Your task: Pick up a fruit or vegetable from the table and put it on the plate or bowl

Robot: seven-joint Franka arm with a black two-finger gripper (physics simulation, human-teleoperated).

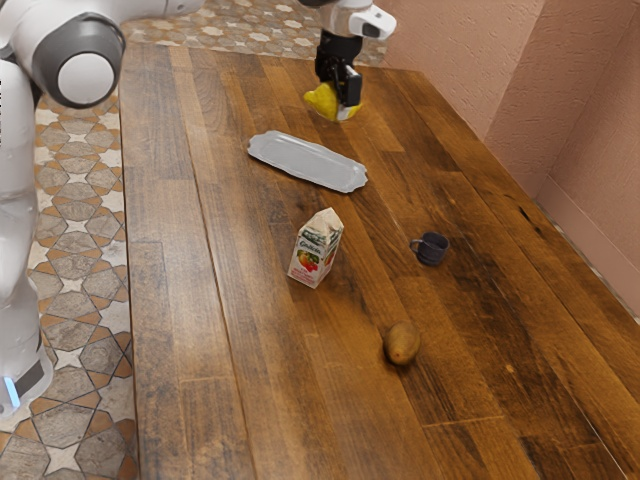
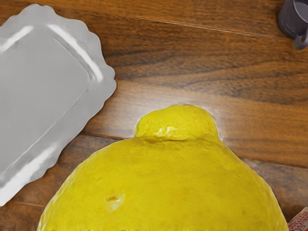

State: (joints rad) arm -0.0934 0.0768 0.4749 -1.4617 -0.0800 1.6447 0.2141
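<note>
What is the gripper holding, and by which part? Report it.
The lemon, with the gripper shut across its middle, one black finger over its side toward the exterior view's right; the nubbed end sticks out free.

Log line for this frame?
phase: hold | black gripper: shut on yellow lemon | lemon: beside scalloped silver tray, not over it | placed: no

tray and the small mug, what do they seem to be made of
Tray: probably metal, with a pale grey satin finish and bright streaks along its raised scalloped rim. Mug: dark blue-grey, matte, no glints; possibly ceramic or plastic, the look leaves it open.
</note>
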